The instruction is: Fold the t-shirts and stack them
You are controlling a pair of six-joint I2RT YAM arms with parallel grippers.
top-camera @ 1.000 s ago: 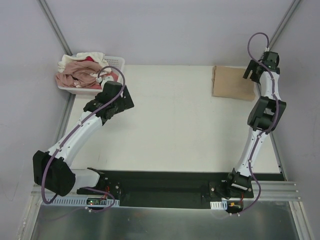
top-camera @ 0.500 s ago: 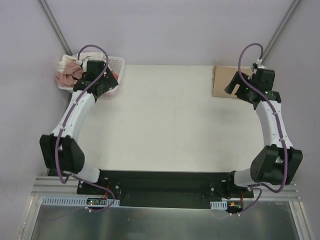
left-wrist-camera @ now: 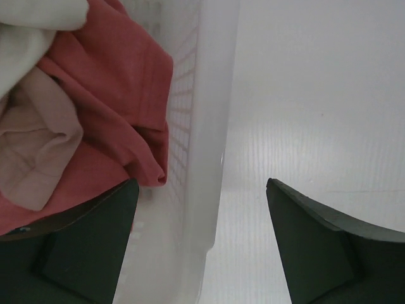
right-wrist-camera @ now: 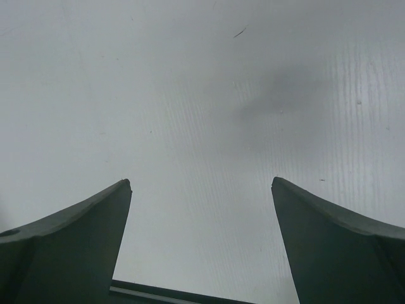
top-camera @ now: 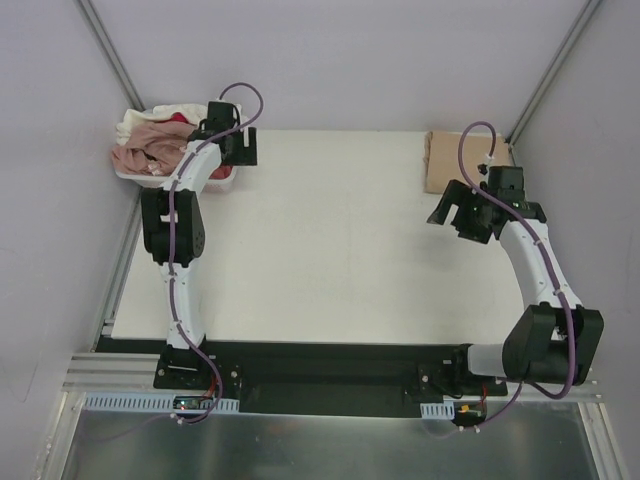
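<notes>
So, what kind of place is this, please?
Probably a robotics lab test cell, not a home: a left arm and a right arm bolted to an aluminium rail at a white table, plain panel walls close around, and a basket of t-shirts.

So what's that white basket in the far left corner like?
The basket is white plastic with lattice walls, upright on the table, in its far left corner. Crumpled t-shirts in pink, cream and red fill it, heaped above the rim. The left gripper hangs open over its right wall, one finger above the cloth inside, the other above the table; no contact shows.
</notes>
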